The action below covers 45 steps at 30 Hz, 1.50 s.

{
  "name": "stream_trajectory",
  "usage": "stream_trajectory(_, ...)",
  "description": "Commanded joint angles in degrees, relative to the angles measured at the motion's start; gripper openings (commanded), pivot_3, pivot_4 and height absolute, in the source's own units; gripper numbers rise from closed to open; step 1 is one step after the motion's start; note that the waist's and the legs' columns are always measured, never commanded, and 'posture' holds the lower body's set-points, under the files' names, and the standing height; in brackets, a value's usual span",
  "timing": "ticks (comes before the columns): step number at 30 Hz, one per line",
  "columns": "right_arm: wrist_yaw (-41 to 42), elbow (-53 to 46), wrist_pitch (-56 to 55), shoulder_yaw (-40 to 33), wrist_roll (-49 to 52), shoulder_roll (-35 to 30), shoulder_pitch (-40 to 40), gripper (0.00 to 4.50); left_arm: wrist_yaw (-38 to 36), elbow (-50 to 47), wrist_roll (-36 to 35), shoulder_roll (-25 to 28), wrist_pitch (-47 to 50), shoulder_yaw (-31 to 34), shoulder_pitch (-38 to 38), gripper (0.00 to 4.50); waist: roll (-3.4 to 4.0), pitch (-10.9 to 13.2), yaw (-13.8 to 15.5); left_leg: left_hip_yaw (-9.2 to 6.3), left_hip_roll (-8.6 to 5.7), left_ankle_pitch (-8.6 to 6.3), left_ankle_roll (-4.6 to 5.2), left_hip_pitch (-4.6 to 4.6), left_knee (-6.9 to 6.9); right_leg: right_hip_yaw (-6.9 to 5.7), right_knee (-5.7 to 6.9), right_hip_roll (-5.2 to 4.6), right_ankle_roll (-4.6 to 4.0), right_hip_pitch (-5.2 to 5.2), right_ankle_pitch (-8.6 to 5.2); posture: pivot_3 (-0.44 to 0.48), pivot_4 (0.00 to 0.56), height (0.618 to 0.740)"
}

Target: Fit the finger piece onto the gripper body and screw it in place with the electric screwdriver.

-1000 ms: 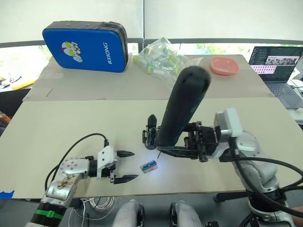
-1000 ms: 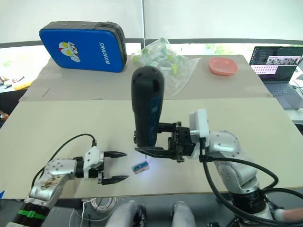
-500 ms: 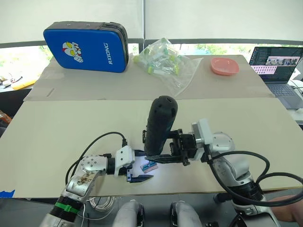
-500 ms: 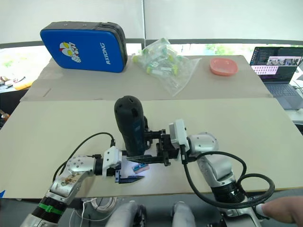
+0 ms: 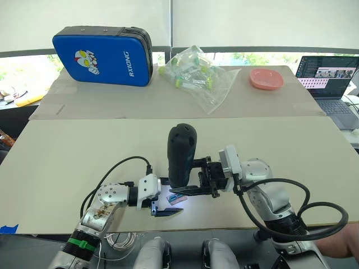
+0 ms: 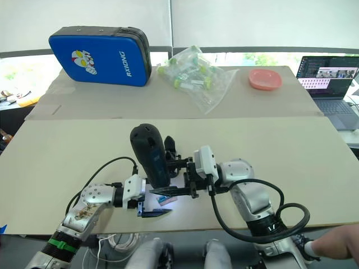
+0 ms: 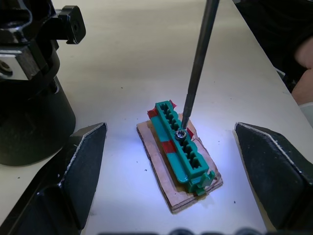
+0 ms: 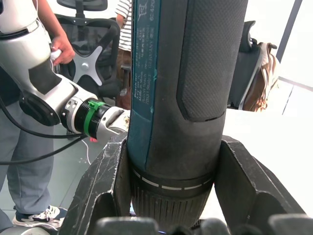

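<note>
Right jaws: the right gripper is clamped around the lower barrel of the electric screwdriver, one finger on each side, holding it upright over the desk.

Left jaws: the left gripper stands spread wide and holds nothing, its fingers flanking a small green slotted block without touching it.

Bit: the screwdriver's thin metal shaft comes down onto a screw seated in one slot of the green block, which sits on a tan backing under a patch of bright light.

Gripper body: the gripper body stands on the desk just beside the block, behind the screwdriver from the head camera, with one pointed finger rising past the barrel.

Finger piece: not made out anywhere.

Handling: the screwdriver looks stiff, top-heavy and fairly weighty, its matte shell likely grippy; low on the barrel seems the steadiest hold. The block looks light and apt to slide if pushed sideways.

View against view: the left wrist camera shows the bit meeting the screw, which the barrel hides from the head camera; the right wrist camera shows the clamp on the barrel and a person standing behind.

Background: a blue case, a bag of tubes, a pink dish and a laptop lie well apart.
</note>
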Motion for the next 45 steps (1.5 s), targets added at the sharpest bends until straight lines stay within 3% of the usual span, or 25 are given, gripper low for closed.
stream_trajectory(1, 0.3, -1.4, -2.1, -0.7, 1.0, 0.7, -1.8, 1.97, 0.3, 2.7, 2.1, -0.1, 0.5, -2.5, 1.6, 4.42, 0.02, 0.0, 0.0, 0.0, 0.0, 0.0, 0.0, 0.0, 0.0, 0.0, 0.0, 0.0, 0.0, 0.0, 0.0, 0.0, 0.15, 0.74)
stream_trajectory(45, 0.6, -1.0, -1.1, 0.6, 0.8, 0.2, -1.6, 1.97, 1.1, -1.3, 1.5, 2.1, 4.7, -2.2, 2.9, 4.42, 0.08, -0.1, -0.6, 0.0, 0.02, 0.0, -0.02, 0.07, -0.03, 0.0, 0.02, 0.01, 0.0, 0.01, 0.0, 0.0, 0.15, 0.74)
